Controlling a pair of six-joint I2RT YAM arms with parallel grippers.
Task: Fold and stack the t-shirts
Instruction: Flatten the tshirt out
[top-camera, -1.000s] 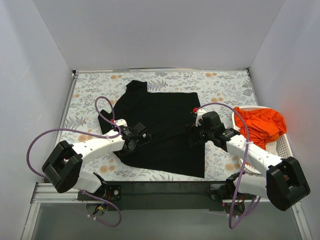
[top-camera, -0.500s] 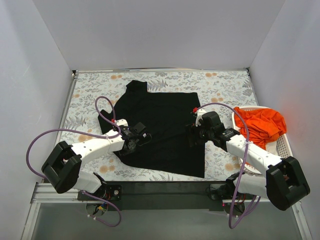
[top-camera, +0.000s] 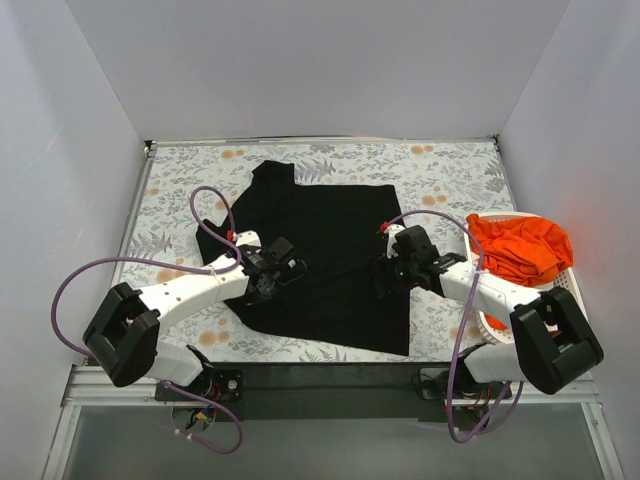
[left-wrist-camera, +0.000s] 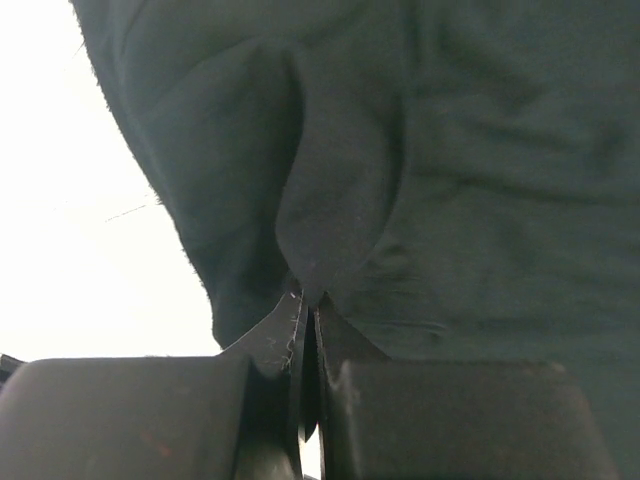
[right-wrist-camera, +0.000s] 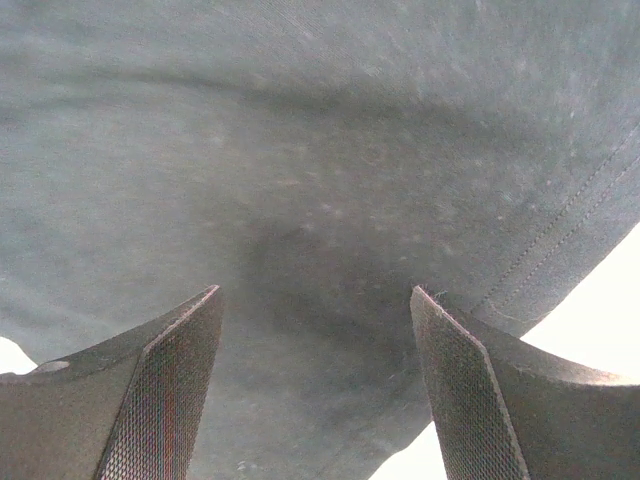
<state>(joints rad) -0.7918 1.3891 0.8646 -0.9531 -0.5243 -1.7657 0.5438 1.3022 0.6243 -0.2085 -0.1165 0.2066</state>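
Note:
A black t-shirt (top-camera: 330, 250) lies spread flat on the floral tablecloth. My left gripper (top-camera: 288, 270) rests on the shirt's left part, shut on a pinched ridge of its cloth. In the left wrist view the jaws (left-wrist-camera: 308, 312) meet with a raised black fold (left-wrist-camera: 340, 200) caught between them. My right gripper (top-camera: 384, 277) is low over the shirt's right part, near its edge, and open. In the right wrist view the right gripper (right-wrist-camera: 315, 292) has flat black cloth (right-wrist-camera: 320, 150) between its spread fingers, and the hem stitching runs at the right. An orange t-shirt (top-camera: 522, 245) lies bunched in the basket.
The white slatted basket (top-camera: 566, 292) stands at the right edge of the table, beside the right arm. White walls enclose the table on three sides. Purple cables loop off both arms above the cloth.
The left gripper has closed on a fold of the black shirt. The right arm's elbow has swung inward, while its gripper has stayed open over the shirt.

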